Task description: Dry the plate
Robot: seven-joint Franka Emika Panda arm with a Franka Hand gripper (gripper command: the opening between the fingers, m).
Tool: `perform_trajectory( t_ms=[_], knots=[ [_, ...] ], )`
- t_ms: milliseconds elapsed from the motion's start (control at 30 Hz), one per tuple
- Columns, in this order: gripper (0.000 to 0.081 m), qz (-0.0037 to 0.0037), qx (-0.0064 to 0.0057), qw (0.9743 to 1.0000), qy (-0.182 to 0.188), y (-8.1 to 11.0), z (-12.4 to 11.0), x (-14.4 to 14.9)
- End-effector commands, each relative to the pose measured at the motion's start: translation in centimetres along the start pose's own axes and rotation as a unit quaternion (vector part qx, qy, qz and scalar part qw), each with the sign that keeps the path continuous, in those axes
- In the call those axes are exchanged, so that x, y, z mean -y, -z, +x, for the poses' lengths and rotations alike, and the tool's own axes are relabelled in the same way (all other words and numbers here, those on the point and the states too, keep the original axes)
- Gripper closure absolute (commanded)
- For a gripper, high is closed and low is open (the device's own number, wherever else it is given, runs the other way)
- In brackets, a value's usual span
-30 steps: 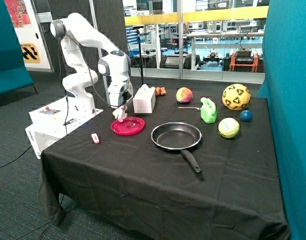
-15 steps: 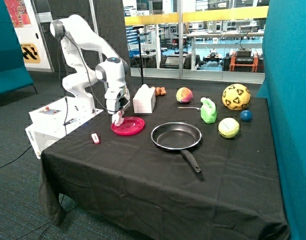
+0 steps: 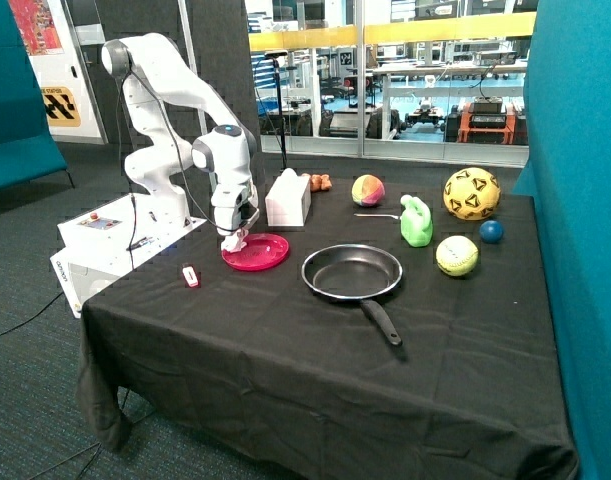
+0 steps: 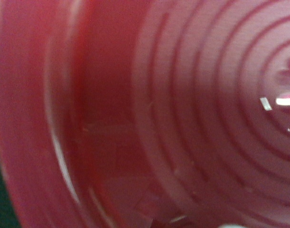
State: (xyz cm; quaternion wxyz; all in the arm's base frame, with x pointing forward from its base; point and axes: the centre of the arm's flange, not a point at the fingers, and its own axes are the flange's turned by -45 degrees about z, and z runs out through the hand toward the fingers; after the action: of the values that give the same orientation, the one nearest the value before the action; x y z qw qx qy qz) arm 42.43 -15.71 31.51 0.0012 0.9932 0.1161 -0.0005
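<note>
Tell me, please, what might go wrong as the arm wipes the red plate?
The claw holds something white at the plate's edge nearest the robot base; pressing there could tip or slide the plate. The plate could slide into the white box or frying pan, both close by.

Plate (image 4: 182, 118) overfilling the wrist view, rim cut off, claw (image 3: 235, 240) fingers too small to tell

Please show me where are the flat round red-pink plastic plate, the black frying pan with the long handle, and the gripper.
Flat round red-pink plastic plate (image 3: 262, 254): outside view, on its bare inner surface.
Black frying pan with the long handle (image 3: 351, 272): outside view, on the pan's inner base.
Gripper (image 3: 235, 241): outside view, at its tip over the plate's edge.
</note>
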Motion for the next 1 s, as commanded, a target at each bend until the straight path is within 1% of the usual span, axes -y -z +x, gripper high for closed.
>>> perform_trajectory(
  t_ms=[0, 200, 433, 600, 767, 967],
  knots=[
    [0.0808, 0.00109, -0.0007, 0.9997, 0.023, -1.2, 1.2, 2.1],
    [0.0808, 0.00109, -0.0007, 0.9996, 0.029, -1.6, 2.7, 3.3],
    [0.0808, 0.00108, -0.0007, 0.9995, 0.033, -1.9, 3.8, 4.0],
    [0.0808, 0.00108, -0.0007, 0.9994, 0.034, -2.1, 5.0, 4.4],
    [0.0808, 0.00108, -0.0007, 0.9994, 0.034, -2.1, 6.0, 4.5],
    [0.0808, 0.00109, -0.0007, 0.9996, 0.028, -1.9, 7.4, 3.9]
  ],
)
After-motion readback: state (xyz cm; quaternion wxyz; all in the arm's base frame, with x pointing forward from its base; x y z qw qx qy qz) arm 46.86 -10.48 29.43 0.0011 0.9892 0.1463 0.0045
